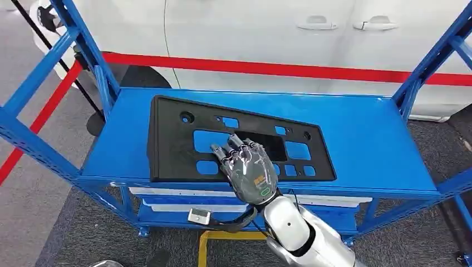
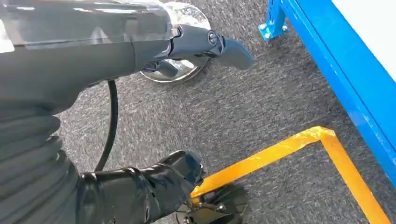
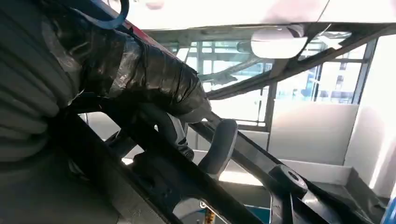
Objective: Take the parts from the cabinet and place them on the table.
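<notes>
Held up, tilted, above the blue table (image 1: 367, 139): black flat part (image 1: 172, 139) with rectangular cutouts and round holes. Right hand (image 1: 247, 167) grips its front edge; left hand (image 2: 196, 46) empty, fingers apart.

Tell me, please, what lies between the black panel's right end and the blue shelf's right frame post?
Nothing: in the head view, bare blue shelf top runs from the black panel to the frame post.
</notes>
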